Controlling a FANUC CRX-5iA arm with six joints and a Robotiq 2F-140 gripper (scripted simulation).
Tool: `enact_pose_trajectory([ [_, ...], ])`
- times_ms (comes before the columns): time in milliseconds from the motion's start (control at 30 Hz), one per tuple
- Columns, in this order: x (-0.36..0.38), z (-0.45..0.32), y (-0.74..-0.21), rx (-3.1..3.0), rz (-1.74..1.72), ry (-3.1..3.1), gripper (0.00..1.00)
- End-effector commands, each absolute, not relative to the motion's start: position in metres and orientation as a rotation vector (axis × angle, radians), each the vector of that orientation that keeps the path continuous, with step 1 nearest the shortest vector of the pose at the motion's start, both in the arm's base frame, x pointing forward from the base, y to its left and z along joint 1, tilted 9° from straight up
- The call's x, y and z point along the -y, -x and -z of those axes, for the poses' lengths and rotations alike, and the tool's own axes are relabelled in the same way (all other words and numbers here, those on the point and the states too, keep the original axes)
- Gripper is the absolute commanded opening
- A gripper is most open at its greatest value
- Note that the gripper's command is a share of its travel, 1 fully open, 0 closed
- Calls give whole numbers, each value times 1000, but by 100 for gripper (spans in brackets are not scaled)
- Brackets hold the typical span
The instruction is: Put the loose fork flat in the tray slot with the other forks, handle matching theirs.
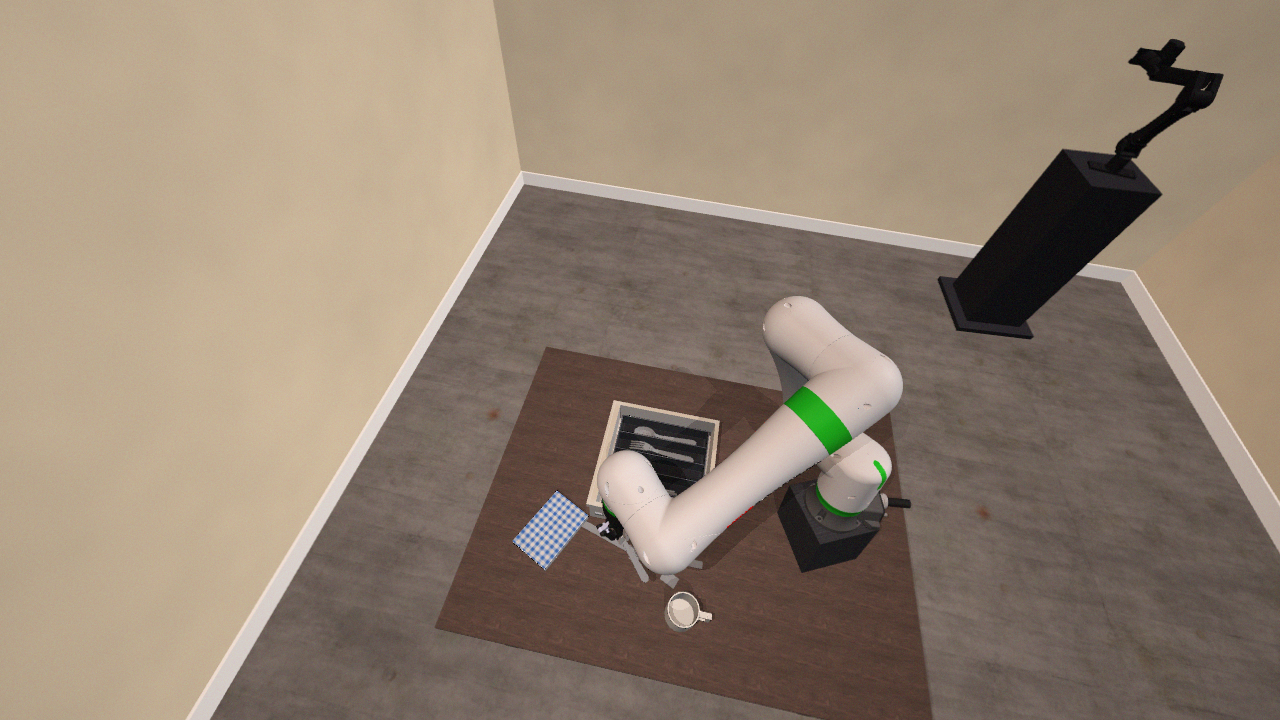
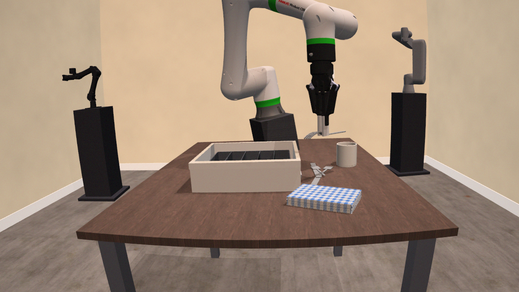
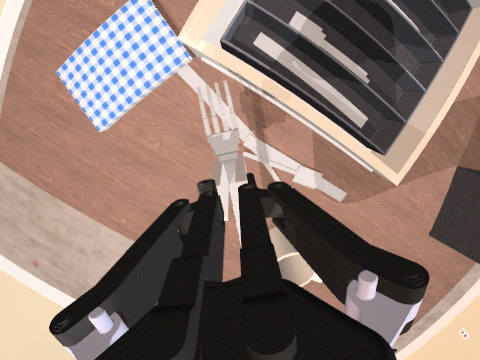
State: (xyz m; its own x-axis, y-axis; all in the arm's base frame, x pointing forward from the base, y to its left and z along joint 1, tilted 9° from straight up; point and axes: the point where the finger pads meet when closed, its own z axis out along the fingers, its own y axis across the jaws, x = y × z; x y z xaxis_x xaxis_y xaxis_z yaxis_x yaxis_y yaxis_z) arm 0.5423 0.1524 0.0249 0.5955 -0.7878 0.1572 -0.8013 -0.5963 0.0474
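Observation:
My gripper (image 2: pixel 322 130) is shut on the loose silver fork (image 2: pixel 321 133) and holds it level, well above the table, to the right of the tray and beside the mug. In the wrist view the fork (image 3: pixel 223 134) sticks out from between my fingertips, with its tines pointing away from me. The cream tray (image 2: pixel 245 165) with dark slots lies to the left; it also shows in the wrist view (image 3: pixel 347 40). In the overhead view the arm hides my gripper (image 1: pixel 611 530).
Other loose cutlery (image 2: pixel 319 170) lies crossed on the table under the held fork, close to the tray's right wall. A grey mug (image 2: pixel 346 153) stands to the right. A blue checked napkin (image 2: pixel 324 198) lies near the front. The robot base (image 2: pixel 273 127) stands behind the tray.

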Motion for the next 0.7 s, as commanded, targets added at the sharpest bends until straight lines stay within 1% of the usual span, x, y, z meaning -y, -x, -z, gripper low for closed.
enact_pose_trajectory([
  [0, -155, -40, -542, 1352, -182, -2704, 1],
  [667, -157, -52, -541, 1352, -182, -2704, 1],
])
